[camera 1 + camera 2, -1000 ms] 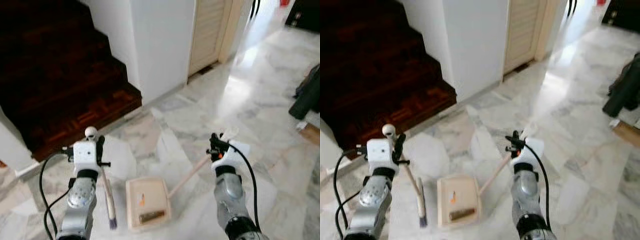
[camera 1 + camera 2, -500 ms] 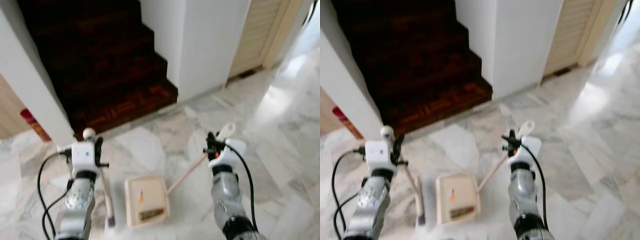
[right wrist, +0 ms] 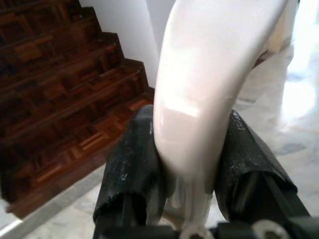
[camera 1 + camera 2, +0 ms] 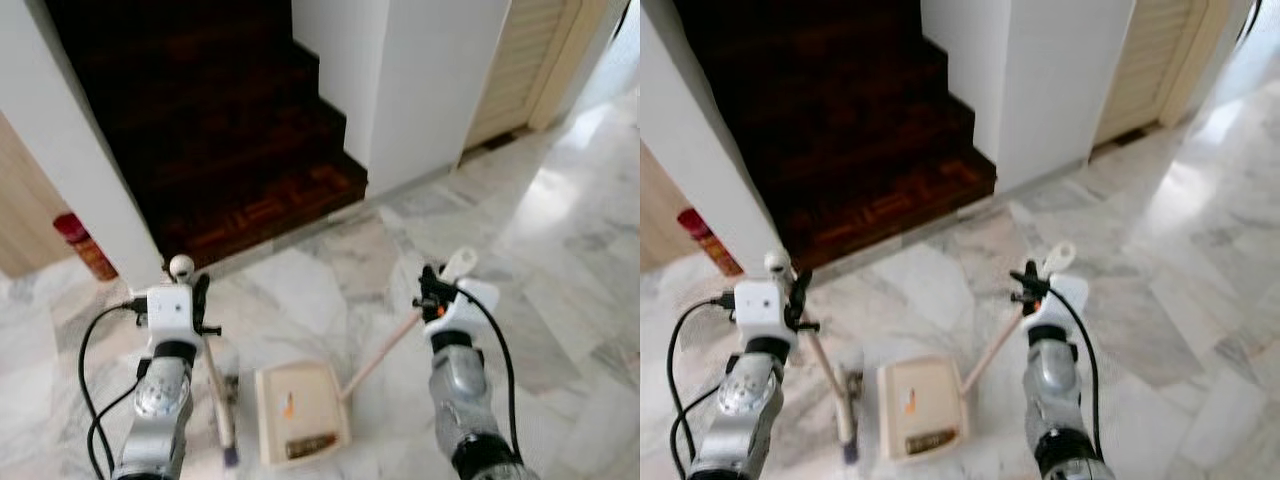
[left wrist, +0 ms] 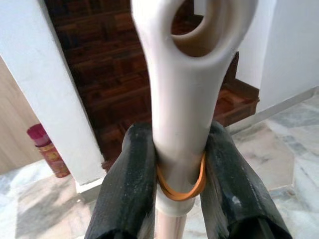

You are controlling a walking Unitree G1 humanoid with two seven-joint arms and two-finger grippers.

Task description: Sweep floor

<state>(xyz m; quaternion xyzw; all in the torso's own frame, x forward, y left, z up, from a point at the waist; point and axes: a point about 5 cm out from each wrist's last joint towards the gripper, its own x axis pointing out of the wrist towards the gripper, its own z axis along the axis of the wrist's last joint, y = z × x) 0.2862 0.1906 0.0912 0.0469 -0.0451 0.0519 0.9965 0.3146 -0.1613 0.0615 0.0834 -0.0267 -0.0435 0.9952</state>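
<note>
Glossy veined marble floor (image 4: 560, 240), dark polished parquet wooden stairs (image 4: 200, 130), smooth cream plastic dustpan (image 4: 300, 412), matt white wall (image 4: 430, 80).

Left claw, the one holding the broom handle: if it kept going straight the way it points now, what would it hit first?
Probably the dark wooden stairs. The left claw, clamped on the broom handle, faces the lowest steps across bare marble floor. The white wall lies just off to one side; depth is uncertain.

The top of the broom handle (image 5: 192, 74) runs past the frame edge in the left wrist view, its loop cut off. The dustpan handle (image 3: 204, 84) is blurred and cropped above in the right wrist view. What lies inside the dustpan (image 4: 300, 412) is too small to identify. The red canister (image 4: 85, 247) is blurred.
</note>
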